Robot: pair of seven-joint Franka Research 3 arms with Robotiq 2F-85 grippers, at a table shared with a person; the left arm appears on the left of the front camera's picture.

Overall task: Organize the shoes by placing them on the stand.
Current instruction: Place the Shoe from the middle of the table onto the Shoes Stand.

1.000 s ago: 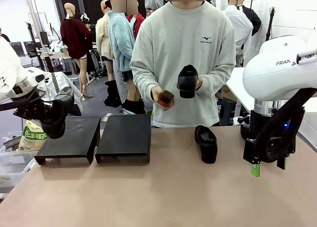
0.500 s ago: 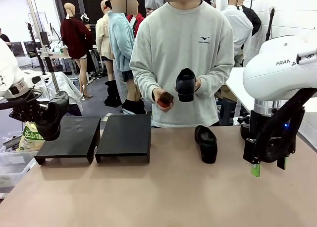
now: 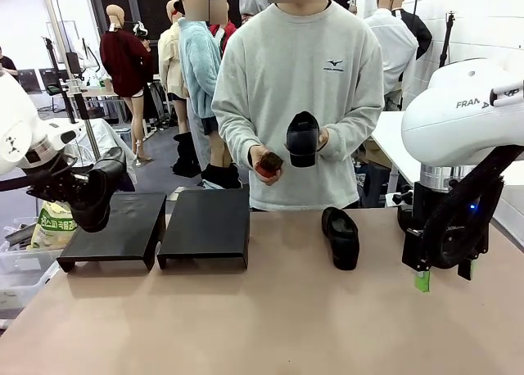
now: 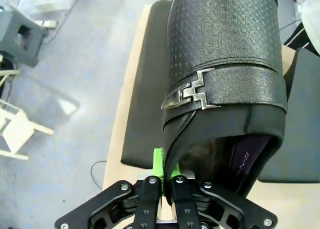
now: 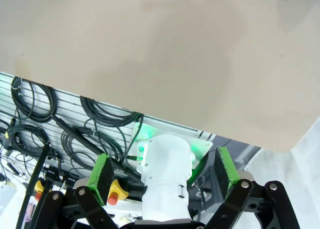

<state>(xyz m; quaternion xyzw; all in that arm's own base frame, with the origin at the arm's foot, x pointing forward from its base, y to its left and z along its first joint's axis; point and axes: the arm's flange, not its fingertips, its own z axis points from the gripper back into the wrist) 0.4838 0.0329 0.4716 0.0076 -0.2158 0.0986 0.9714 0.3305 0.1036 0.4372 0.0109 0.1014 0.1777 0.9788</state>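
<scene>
While the left gripper [image 4: 162,173] clamps a buckled black shoe [image 4: 225,64], stand [image 4: 145,89] beyond its jaws, the right gripper [image 5: 164,173] gapes wide below "FRAN" lettering [image 3: 468,104].

Right arm [image 3: 458,113]: we see a white rounded shell with grey "FRA" lettering and a small blue light on the black section below.
Right gripper [image 5: 162,161]: we note black linkage fingers, green pads and silver screws.
Left arm [image 3: 20,133]: we see white casing with a black wrist.
Left gripper [image 4: 162,169]: we note black links, silver screws and a green pad.
Person [image 3: 299,88]: we see a light grey long-sleeved sweatshirt with a small dark chest logo.
</scene>
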